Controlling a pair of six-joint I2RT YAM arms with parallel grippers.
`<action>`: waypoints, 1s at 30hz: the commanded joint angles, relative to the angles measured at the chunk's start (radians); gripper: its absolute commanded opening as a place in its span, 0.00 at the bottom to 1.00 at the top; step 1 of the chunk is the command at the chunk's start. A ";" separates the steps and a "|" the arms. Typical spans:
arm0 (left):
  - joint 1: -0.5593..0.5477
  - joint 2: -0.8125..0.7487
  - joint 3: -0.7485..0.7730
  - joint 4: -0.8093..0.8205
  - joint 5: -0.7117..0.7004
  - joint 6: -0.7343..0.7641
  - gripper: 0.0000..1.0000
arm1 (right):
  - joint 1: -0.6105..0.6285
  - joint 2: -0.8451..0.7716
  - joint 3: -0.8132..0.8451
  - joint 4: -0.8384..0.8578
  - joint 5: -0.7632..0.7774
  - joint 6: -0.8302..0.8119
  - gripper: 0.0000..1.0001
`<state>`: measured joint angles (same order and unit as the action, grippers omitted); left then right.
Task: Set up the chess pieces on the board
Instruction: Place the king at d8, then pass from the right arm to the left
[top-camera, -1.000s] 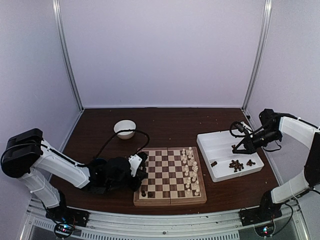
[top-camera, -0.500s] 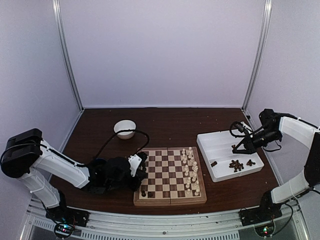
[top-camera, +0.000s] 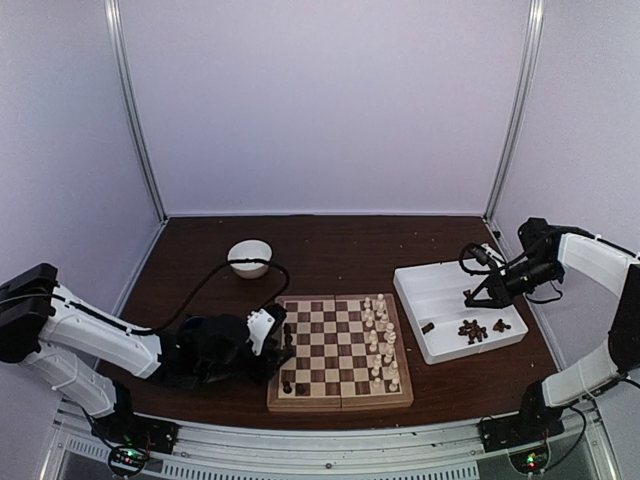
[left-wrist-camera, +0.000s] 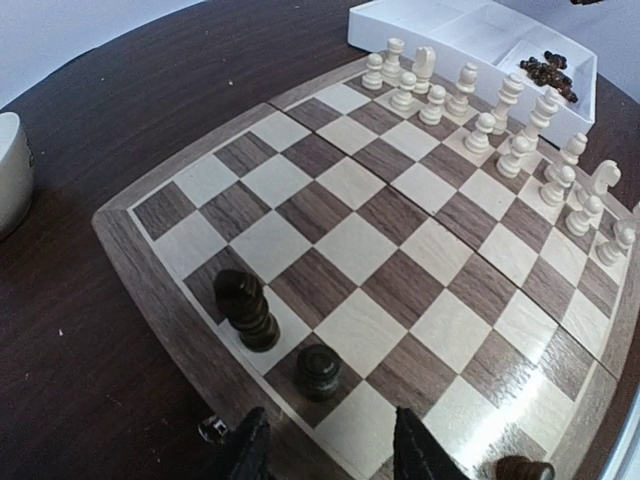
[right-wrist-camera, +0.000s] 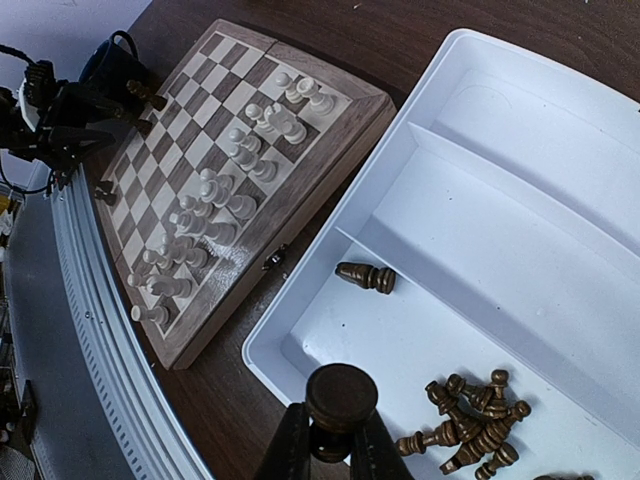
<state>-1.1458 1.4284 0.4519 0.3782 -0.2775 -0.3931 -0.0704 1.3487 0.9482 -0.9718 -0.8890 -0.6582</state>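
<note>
Chess pieces (top-camera: 380, 340) of the cream set stand upright in 2 rows along the right side of the board (top-camera: 340, 402), which lies at the lower centre of the top view on the dark table (top-camera: 330, 240). At the board's lower left corner in that view stand dark men. The left wrist view shows two others, a taller dark piece (left-wrist-camera: 246, 308) and a dark pawn (left-wrist-camera: 318, 370), on neighbouring squares midway along the board's left edge, near each other but apart. A 3rd dark piece (left-wrist-camera: 525, 468) is cut off by the bottom edge of that frame. The left gripper (left-wrist-camera: 335, 452) sits low at the board's edge just below the pawn, its fingers apart with nothing between them.

Right of the board lies a white tray (top-camera: 440, 285) with 3 compartments. The lowest one holds a heap of dark pieces (top-camera: 472, 330) and a lone dark piece (right-wrist-camera: 365, 276) lying on its side. The right gripper (right-wrist-camera: 332, 440) hangs over the tray, clamped on a dark chessman (right-wrist-camera: 341, 395). A white bowl (top-camera: 249, 256) stands at the upper left of the table.
</note>
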 joint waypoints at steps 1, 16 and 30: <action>-0.034 -0.157 -0.021 -0.177 -0.038 -0.019 0.42 | 0.000 -0.011 0.005 -0.009 0.008 -0.012 0.09; -0.013 -0.102 0.584 -0.628 0.016 0.026 0.50 | 0.346 -0.126 0.192 -0.089 0.223 0.038 0.09; 0.153 0.295 0.959 -0.469 0.546 -0.289 0.46 | 0.534 -0.079 0.302 -0.142 0.311 0.033 0.09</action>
<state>-1.0119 1.6665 1.3281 -0.1490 0.0879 -0.5827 0.4458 1.2503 1.2175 -1.0775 -0.6292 -0.6044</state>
